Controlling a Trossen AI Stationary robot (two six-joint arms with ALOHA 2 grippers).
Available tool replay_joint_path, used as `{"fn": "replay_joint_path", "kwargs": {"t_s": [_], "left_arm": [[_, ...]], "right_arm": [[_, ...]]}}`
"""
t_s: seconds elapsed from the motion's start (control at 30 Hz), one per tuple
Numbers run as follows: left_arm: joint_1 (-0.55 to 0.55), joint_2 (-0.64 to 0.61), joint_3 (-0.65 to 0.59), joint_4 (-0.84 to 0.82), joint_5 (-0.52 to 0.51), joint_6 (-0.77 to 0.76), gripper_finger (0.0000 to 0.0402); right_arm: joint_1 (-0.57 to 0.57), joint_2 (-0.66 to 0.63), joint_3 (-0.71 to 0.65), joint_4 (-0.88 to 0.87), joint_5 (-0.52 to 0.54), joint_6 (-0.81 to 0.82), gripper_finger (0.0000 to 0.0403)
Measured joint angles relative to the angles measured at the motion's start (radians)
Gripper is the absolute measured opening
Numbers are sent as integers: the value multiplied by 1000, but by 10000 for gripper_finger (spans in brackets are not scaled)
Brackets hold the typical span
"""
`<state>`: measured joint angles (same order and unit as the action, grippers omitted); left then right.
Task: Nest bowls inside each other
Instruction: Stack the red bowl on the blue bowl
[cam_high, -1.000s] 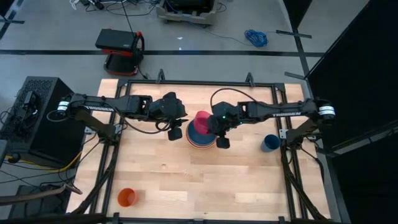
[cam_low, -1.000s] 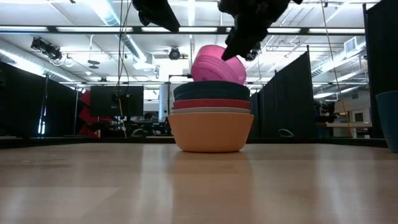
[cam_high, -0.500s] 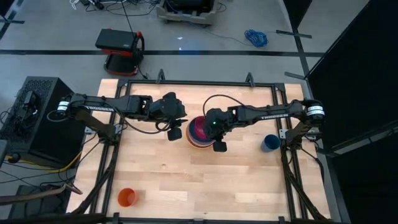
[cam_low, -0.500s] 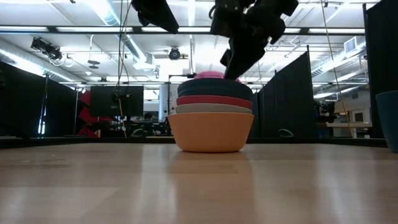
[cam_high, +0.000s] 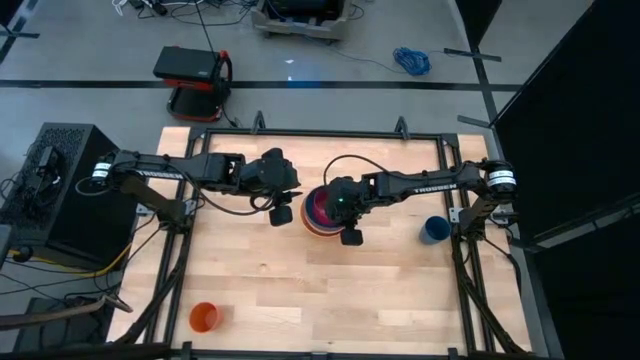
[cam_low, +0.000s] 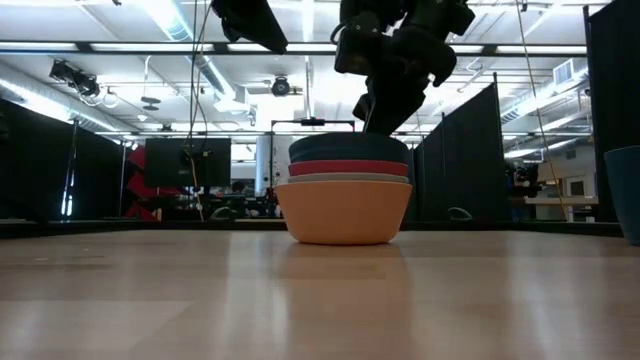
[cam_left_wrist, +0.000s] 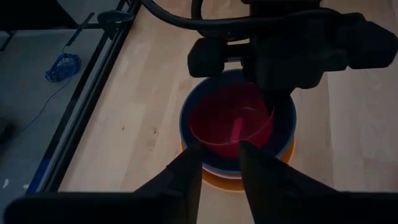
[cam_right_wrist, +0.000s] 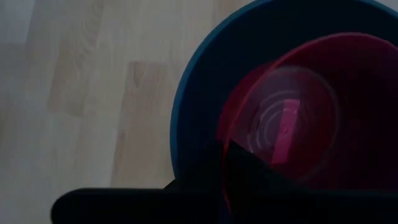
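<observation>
Mid-table stands a stack of bowls: orange (cam_low: 345, 212) at the bottom, then pale (cam_low: 345, 179), red (cam_low: 348, 168) and teal (cam_low: 348, 148). The pink bowl (cam_left_wrist: 227, 121) lies down inside the teal bowl (cam_right_wrist: 193, 106); the teal wall hides it in the low view. My right gripper (cam_high: 337, 206) reaches into the stack from the table's right and is shut on the pink bowl. My left gripper (cam_left_wrist: 217, 168) hangs just left of the stack (cam_high: 322, 212), above table height. It is open, with nothing between its fingers. My right gripper pinches the pink bowl's rim (cam_right_wrist: 221, 146) between its two fingers, on the side toward the table's right. The fingers slant down from the right. The bowl sits low inside the teal bowl, off centre, with its gripped side (cam_left_wrist: 271, 115) a little higher.
A small orange cup (cam_high: 204, 317) stands near the table's front left. A dark-blue cup (cam_high: 434, 229) stands at the right edge and also shows at the low view's right border as the dark-blue cup (cam_low: 625, 195). Bare wood lies in front of the stack.
My right gripper has gone down and tipped more steeply, still shut on the pink bowl. The bowl was tilted above the stack. It has sunk into the teal bowl and dropped out of sight in the low view.
</observation>
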<state>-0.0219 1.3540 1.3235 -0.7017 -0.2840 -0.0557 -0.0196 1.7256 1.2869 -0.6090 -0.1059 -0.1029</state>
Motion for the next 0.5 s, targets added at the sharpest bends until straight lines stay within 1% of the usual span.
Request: {"fn": "replay_joint_path", "kwargs": {"t_s": [0.17,0.5], "left_arm": [[0,0,0,0,0,-1,99],[0,0,0,-5,0,-1,97]], "right_arm": [[0,0,0,1,0,1,4],[0,-3,50,-13,39,-2,85]]}}
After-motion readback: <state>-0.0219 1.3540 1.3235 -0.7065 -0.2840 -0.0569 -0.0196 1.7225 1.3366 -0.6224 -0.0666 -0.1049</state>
